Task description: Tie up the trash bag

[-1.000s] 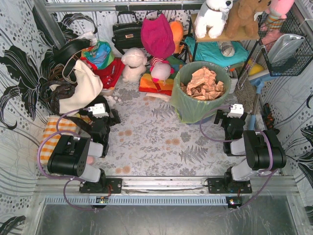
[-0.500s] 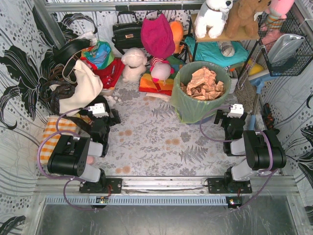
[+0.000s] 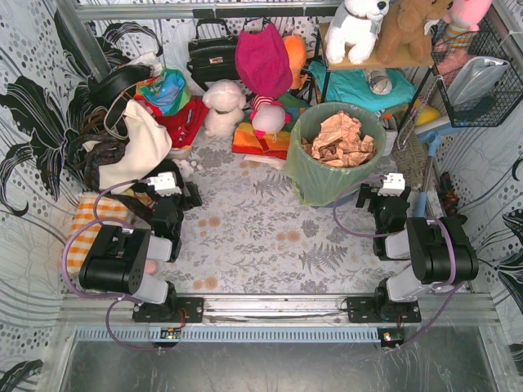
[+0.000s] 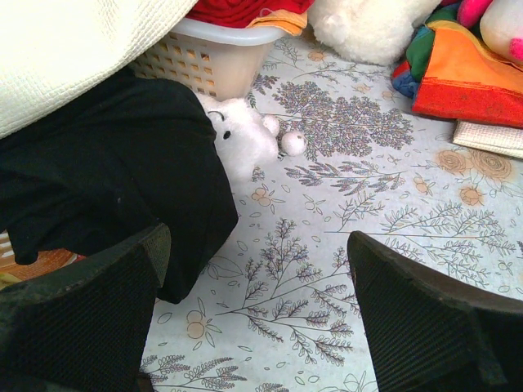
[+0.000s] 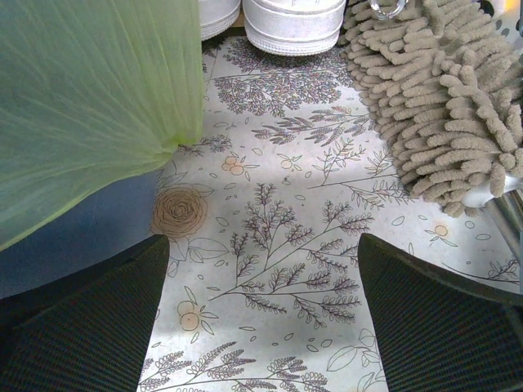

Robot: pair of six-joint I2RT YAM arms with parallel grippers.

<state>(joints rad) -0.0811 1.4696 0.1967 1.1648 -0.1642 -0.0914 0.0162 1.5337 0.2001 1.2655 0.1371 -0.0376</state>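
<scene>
Two arms: both sit low over the grey floral-print table covering (image 3: 261, 233), the left one near the left edge, the right one near the right edge.
Left side: the left gripper (image 4: 255, 245) hovers just above the covering, its black ribbed fingers (image 4: 90, 318) set wide apart with nothing between them.
Right side: the right gripper (image 5: 261, 245) has its jaws spread apart too, gripping nothing, only printed leaves showing in the gap.
Task thing: the thin translucent light-green plastic trash bag (image 3: 327, 175) stands at the far right of the table, just beyond and left of the right gripper; its mouth is open and untied.
Bag contents: crumpled brown paper (image 3: 343, 139) is heaped up to the rim.
Container: the round blue-grey plastic bin (image 5: 82, 237) shows below the bag's hanging edge; the bag drapes down over its outside.
Gap to bag: in the right wrist view the green plastic fills the upper left, near the left finger; whether they touch I cannot tell.
Ahead of left gripper: a black cloth (image 4: 106, 196) lies beside the left finger, with a small white plush toy (image 4: 245, 143) and a white lattice plastic basket (image 4: 204, 61) past it.
Ahead of right gripper: a beige shaggy chenille mop head (image 5: 441, 106) lies to the right.
</scene>
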